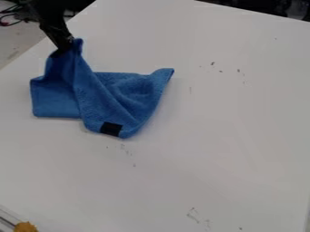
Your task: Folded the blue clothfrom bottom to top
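At the upper left of the camera view, the black gripper points down, shut on the upper left part of the blue cloth. The cloth rises to a peak at the fingertips and hangs in steep folds below them. Its lower left part lies flat on the table, while the right part is rumpled, with one corner sticking out to the upper right. A black patch shows on the cloth's lower edge. The cloth's underside is mostly hidden.
The white table carries small dark marks at the upper right, below the cloth and near the bottom. A yellowish-brown object sits at the bottom left corner. Cables lie beyond the table's upper left edge.
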